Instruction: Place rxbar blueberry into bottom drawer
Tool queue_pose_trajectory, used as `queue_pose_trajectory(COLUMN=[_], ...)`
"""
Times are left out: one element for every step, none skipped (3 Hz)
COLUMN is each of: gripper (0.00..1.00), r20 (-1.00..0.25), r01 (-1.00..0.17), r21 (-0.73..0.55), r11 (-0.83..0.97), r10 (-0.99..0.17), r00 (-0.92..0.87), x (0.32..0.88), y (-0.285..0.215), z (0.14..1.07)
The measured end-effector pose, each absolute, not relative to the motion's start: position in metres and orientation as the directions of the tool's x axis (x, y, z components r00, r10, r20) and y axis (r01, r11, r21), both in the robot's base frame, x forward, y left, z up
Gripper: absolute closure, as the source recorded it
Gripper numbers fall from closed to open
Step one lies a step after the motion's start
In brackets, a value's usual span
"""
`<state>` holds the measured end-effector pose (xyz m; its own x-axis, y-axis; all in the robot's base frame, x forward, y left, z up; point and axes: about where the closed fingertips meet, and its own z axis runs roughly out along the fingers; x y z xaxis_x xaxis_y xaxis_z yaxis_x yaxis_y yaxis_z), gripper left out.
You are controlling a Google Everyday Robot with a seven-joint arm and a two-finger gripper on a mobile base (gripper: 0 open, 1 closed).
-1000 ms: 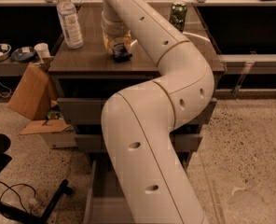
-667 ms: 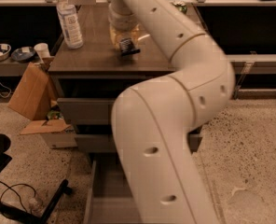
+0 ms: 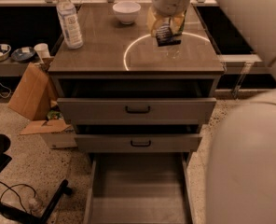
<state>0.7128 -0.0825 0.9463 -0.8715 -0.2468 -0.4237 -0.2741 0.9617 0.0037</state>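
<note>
The end effector (image 3: 166, 29) hangs over the back right part of the desk (image 3: 100, 55), clenched on the rxbar (image 3: 166, 35), which it holds well above the desk top, its yellowish fingers (image 3: 152, 22) on either side of the bar. Below it the desk top is a smooth brown-grey slab with a bright ring of light (image 3: 125, 57) reflected on it, the bar hanging over the ring's upper edge. Below and toward the front of the end effector, at floor level, the bottom drawer (image 3: 138, 190) stands pulled far out, a plain grey tray with a smooth floor. The room's floor (image 3: 26, 143) is pale speckled stone.

Just left of the end effector sits a white bowl (image 3: 127, 11). Farther left, at the desk's edge, a clear water bottle (image 3: 69, 20) stands upright. Between the end effector and the bottom drawer, two upper drawers (image 3: 138, 111) with black handles jut out a little. The robot's broad white arm (image 3: 250, 162) fills the lower right. Far to the lower left lean a cardboard box (image 3: 28, 90) and a black chair base (image 3: 17, 199). The bar is flat, dark and rectangular with pale print.
</note>
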Motion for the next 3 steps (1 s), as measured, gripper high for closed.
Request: queue_pose_trajectory(gripper=[1.00, 1.00, 1.00], r20=[-0.446, -0.401, -0.351], r01=[-0.278, -0.302, -0.286], r21=[-0.023, -0.049, 0.037], r11=[0.960, 0.952, 0.958], r10=[-0.259, -0.296, -0.255], r00=[-0.857, -0.867, -0.901], x=[0.650, 0.623, 0.601], y=[-0.128, -0.146, -0.161], z=[0.949, 0.915, 0.842])
